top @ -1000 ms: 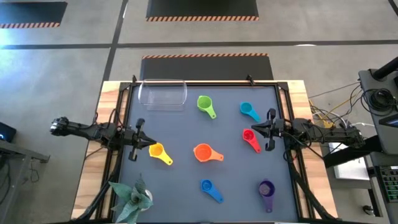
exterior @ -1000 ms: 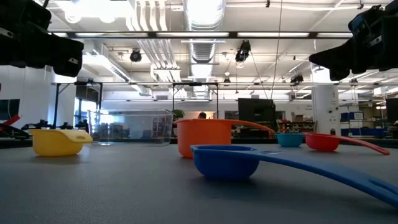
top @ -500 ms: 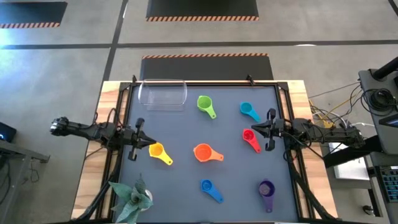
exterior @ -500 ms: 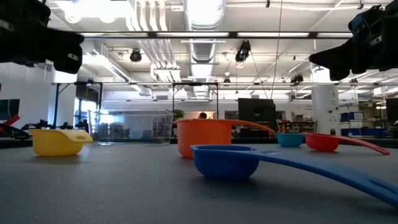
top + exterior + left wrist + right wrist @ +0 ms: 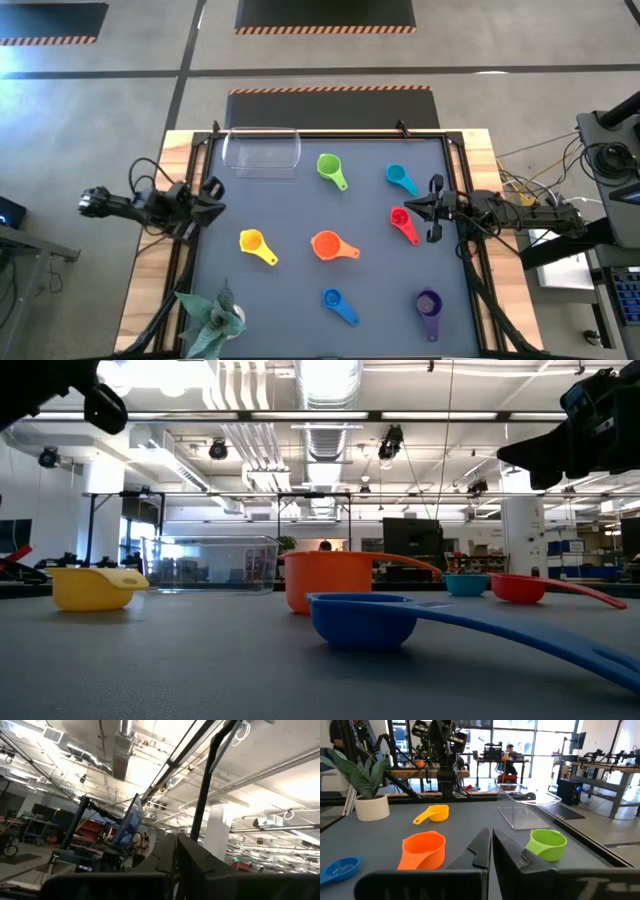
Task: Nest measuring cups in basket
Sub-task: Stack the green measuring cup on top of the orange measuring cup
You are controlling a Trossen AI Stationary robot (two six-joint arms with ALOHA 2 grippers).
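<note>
Seven cups lie apart on the dark mat: green [image 5: 330,168], teal [image 5: 400,179], red [image 5: 403,222], yellow [image 5: 255,245], orange [image 5: 330,245], blue [image 5: 338,303] and purple [image 5: 428,308]. Each rests on its base. The clear basket [image 5: 262,150] stands at the far left of the mat. My left gripper [image 5: 214,188] is shut, raised and tipped up at the mat's left edge; its wrist view [image 5: 175,855] faces the ceiling. My right gripper [image 5: 412,206] is shut and hovers well above the red cup, pointing left [image 5: 490,845].
A potted plant [image 5: 212,318] stands at the near left corner of the table. Black frame rails [image 5: 320,131] run along the mat's edges. Bare mat lies between the cups, widest between the basket and the yellow cup.
My left gripper has drawn back from beside the yellow cup toward the table's left edge, risen, and tipped its fingers upward. The right arm and all cups have kept still.
</note>
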